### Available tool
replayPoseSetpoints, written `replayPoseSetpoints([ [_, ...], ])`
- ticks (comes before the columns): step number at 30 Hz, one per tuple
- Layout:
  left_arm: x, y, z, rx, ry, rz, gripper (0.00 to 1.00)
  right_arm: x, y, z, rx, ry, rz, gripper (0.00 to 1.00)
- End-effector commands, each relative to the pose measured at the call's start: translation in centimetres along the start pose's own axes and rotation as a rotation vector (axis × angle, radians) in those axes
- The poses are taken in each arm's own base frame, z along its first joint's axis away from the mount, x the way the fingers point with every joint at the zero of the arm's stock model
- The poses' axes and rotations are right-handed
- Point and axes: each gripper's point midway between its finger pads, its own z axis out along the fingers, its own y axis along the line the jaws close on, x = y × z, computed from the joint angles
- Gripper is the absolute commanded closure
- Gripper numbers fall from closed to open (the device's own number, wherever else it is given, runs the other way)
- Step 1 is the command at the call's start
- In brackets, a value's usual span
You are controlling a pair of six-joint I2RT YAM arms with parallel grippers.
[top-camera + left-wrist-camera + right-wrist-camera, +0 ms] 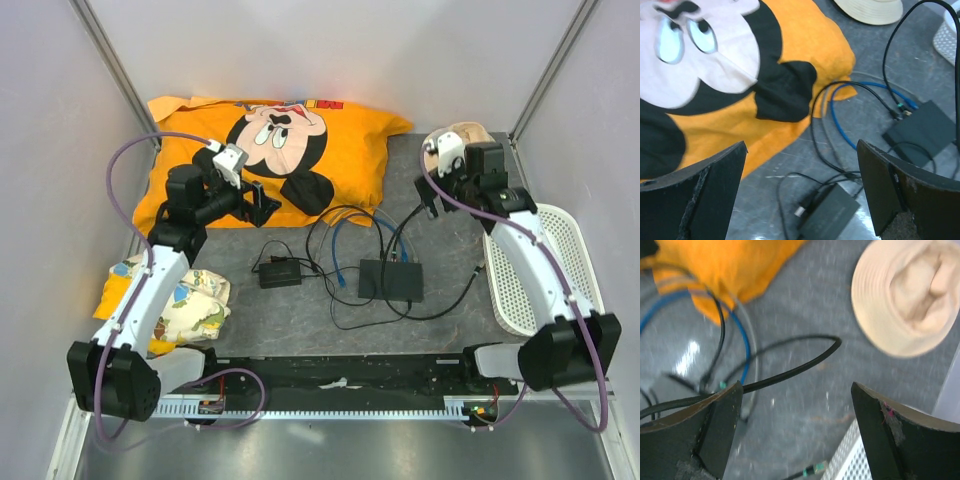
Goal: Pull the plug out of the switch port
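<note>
Both tools are released with nothing between their fingers. My left tool (801, 150) hangs over the near hem of the orange pillow (270, 150), which fills the far left of the desk (450, 300). My right tool (796, 390) sits toward the far right corner, close to the beige hat (465, 135). The switch (391, 280) lies flat a little right of the desk's middle, apart from both tools. Its sockets face the far edge, where a blue cable (840, 125) and a black cable (887, 55) run in; their plugs (902, 111) are seated side by side there. A smaller adapter brick (280, 273) lies left of the switch amid loops of black lead. A white basket (560, 260) stands along the right edge, and a patterned cloth (190, 305) is crumpled by the left edge.
</note>
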Motion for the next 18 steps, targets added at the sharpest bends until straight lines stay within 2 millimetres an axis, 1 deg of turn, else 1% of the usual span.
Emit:
replayPoseSetpoints([
  [1, 3.0, -2.9, 2.2, 0.092, 0.089, -0.223, 0.01, 6.3, 1.9, -3.5, -0.042, 0.170, -0.061, 0.02],
  [2, 3.3, -3.4, 2.5, 0.107, 0.100, -0.234, 0.01, 7.4, 2.3, -3.7, -0.050, 0.198, -0.047, 0.02],
  [3, 3.6, -3.9, 2.7, 0.124, 0.112, -0.233, 0.01, 8.0, 2.4, -3.8, -0.049, 0.216, -0.034, 0.02],
  [4, 3.9, -5.0, 2.9, 0.153, 0.126, -0.210, 0.02, 8.7, 2.5, -4.2, -0.042, 0.243, -0.025, 0.04],
  [6, 4.2, -6.1, 3.0, 0.184, 0.139, -0.182, 0.02, 9.7, 1.7, -4.4, 0.012, 0.288, -0.005, 0.05],
  [7, 4.4, -6.8, 3.0, 0.202, 0.146, -0.167, 0.02, 10.3, 0.6, -4.7, 0.050, 0.310, 0.012, 0.05],
  [8, 4.9, -7.1, 3.0, 0.209, 0.158, -0.168, 0.02, 10.5, -0.4, -5.0, 0.090, 0.321, 0.025, 0.05],
  [10, 5.0, -7.3, 2.9, 0.213, 0.160, -0.172, 0.03, 11.0, -2.2, -5.7, 0.152, 0.334, 0.078, 0.02],
  [12, 5.1, -7.2, 2.8, 0.207, 0.158, -0.172, 0.03, 10.5, -3.5, -6.4, 0.211, 0.321, 0.123, 0.02],
  [13, 5.0, -7.2, 2.8, 0.204, 0.154, -0.168, 0.03, 9.6, -5.0, -7.3, 0.249, 0.268, 0.151, 0.02],
  [14, 4.7, -7.2, 2.7, 0.204, 0.145, -0.162, 0.03, 7.2, -4.6, -7.5, 0.188, 0.169, 0.161, 0.02],
  [15, 4.4, -7.2, 2.7, 0.208, 0.137, -0.152, 0.03, 4.3, -5.1, -8.5, 0.190, 0.043, 0.134, 0.02],
  [16, 4.2, -7.2, 2.7, 0.214, 0.134, -0.149, 0.03, 2.2, -5.3, -9.0, 0.178, -0.042, 0.121, 0.02],
  [17, 3.8, -7.3, 2.7, 0.219, 0.126, -0.145, 0.04, -0.6, -5.6, -10.2, 0.181, -0.139, 0.102, 0.02],
  [18, 3.8, -7.4, 2.8, 0.225, 0.128, -0.140, 0.03, -3.1, -5.8, -10.3, 0.165, -0.216, 0.128, 0.02],
])
